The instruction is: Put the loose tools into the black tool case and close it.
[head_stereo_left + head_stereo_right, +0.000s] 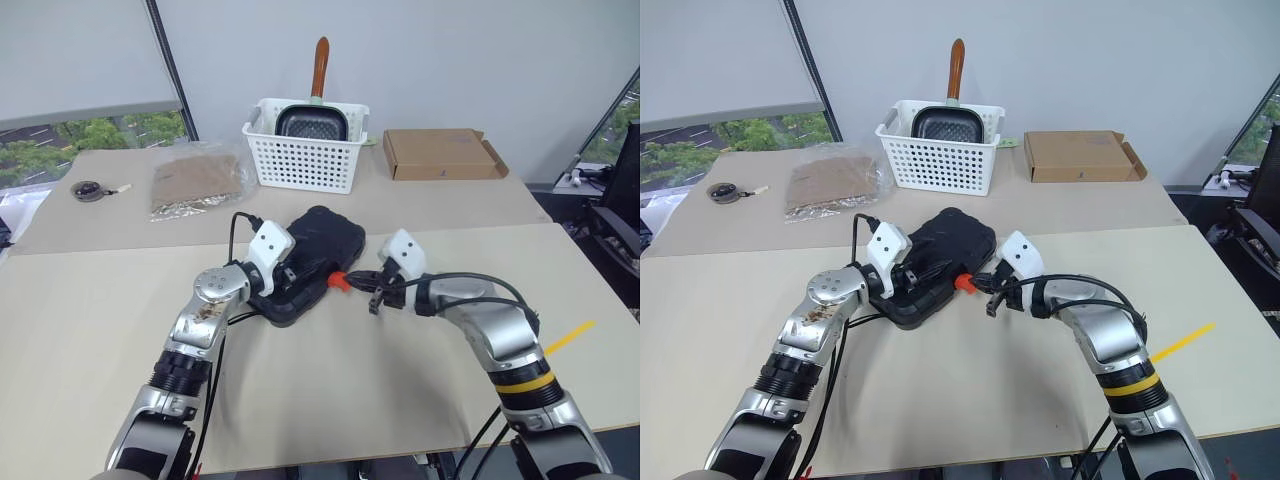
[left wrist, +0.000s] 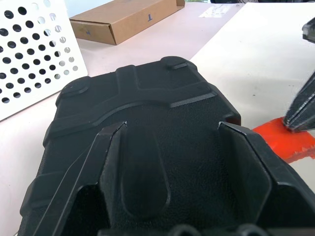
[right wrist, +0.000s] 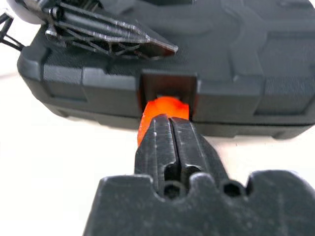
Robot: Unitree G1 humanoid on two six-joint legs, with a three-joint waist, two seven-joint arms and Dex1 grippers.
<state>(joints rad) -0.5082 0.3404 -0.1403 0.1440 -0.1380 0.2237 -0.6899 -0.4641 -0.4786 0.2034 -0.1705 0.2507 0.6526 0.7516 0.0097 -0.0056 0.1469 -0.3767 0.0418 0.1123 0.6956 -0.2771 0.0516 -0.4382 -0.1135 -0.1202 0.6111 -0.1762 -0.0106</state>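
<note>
Bracing the closed black tool case (image 1: 305,262) mid-desk, I kept the left gripper (image 1: 288,277) with jaws spread over its lid, while the right gripper (image 3: 170,142), jaws pressed together, nudged the orange latch (image 3: 162,109), probably to lock it.

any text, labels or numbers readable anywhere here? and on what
"T": a small blue mark that reads like this letter, on the side of the flat brown cardboard box.
A second blue mark further along the same side: too small to read.
Black tool case, orange latch, white basket: no lettering visible.
</note>
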